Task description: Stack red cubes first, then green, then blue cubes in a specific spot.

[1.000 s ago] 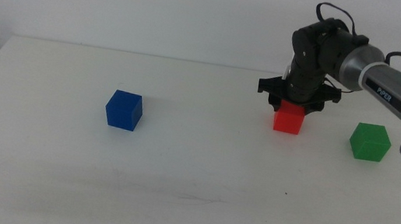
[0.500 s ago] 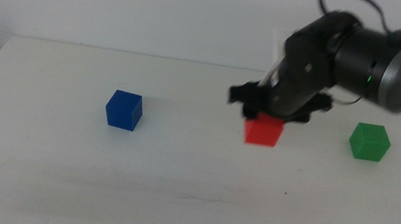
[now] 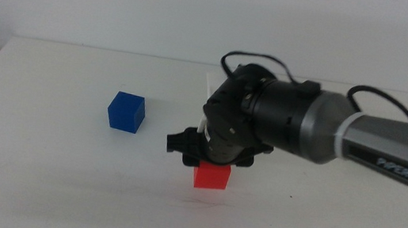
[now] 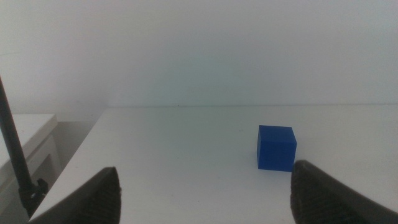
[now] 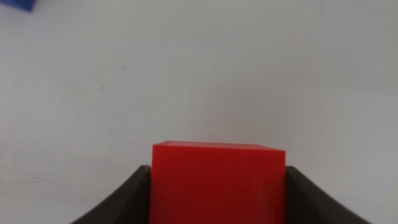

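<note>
Two cubes seen: red cube [image 3: 210,176], blue cube [image 3: 126,111]
Right claw [image 3: 212,161]: clamped on red cube, mid-worktop [image 3: 61,166]
Left claw [image 4: 202,193]: spread wide, empty, near edge

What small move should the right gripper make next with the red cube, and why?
Probably lower the red cube the last bit onto the table and open. The right gripper is shut on it, jaws flanking both sides in the wrist view, over bare tabletop right of the blue cube. The left gripper waits, open.

"PiPER" — on the right arm [image 3: 389,160].
</note>
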`<action>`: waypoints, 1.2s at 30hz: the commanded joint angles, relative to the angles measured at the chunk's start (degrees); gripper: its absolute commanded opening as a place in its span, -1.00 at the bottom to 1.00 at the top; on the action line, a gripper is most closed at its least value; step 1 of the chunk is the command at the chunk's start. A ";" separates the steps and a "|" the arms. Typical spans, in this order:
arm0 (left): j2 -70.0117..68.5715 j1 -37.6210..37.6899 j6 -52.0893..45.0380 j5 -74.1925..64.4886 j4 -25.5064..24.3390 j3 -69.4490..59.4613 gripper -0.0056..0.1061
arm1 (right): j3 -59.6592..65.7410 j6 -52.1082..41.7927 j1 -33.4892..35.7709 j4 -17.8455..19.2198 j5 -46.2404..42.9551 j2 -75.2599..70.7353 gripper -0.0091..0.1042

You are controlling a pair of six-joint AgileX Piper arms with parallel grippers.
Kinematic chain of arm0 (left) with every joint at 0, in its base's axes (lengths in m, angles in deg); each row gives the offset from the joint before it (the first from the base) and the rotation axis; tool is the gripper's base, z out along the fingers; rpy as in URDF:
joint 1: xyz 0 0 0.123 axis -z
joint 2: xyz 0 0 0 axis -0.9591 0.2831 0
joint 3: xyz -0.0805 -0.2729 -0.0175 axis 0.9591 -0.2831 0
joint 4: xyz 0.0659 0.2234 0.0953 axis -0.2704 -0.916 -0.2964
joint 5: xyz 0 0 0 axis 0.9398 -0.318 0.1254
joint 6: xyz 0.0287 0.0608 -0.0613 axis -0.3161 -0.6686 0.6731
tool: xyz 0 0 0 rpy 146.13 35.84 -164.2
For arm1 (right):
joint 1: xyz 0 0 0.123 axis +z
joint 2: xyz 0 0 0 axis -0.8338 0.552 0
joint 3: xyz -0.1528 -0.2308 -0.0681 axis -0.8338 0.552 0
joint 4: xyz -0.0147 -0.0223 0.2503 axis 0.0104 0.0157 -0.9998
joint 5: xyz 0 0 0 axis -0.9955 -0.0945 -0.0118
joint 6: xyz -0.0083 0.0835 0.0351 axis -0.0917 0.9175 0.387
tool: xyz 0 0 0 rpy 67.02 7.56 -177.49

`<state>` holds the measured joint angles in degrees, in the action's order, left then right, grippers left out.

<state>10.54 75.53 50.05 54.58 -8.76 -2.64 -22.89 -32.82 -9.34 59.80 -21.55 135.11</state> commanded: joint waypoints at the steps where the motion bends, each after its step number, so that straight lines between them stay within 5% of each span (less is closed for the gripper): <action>1: -1.15 -0.11 0.24 4.40 0.04 0.19 0.78 | -1.22 1.31 0.18 2.25 -0.76 -2.04 -0.86; 14: -1.15 -0.11 0.24 4.40 0.04 0.19 0.78 | -1.22 3.09 0.18 3.01 -1.09 2.50 -0.86; 15: -1.15 -0.11 0.24 4.40 0.04 0.19 0.78 | -1.22 3.88 0.18 2.46 -0.93 2.50 -0.34; 23: -1.15 -0.11 0.24 4.40 0.04 0.19 0.78 | -1.27 2.30 -0.05 2.38 -0.95 -2.65 0.62; 28: -1.15 -0.11 0.24 4.40 0.04 0.19 0.78 | -1.27 -10.41 -5.36 1.20 1.25 -12.10 0.82; 36: -1.15 -0.11 0.24 4.40 0.04 0.19 0.78 | -1.27 -29.58 -27.20 -5.80 5.02 -18.17 0.82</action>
<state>10.54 75.53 50.05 54.58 -8.76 -2.64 -22.65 -58.12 -32.73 54.44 -15.61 119.97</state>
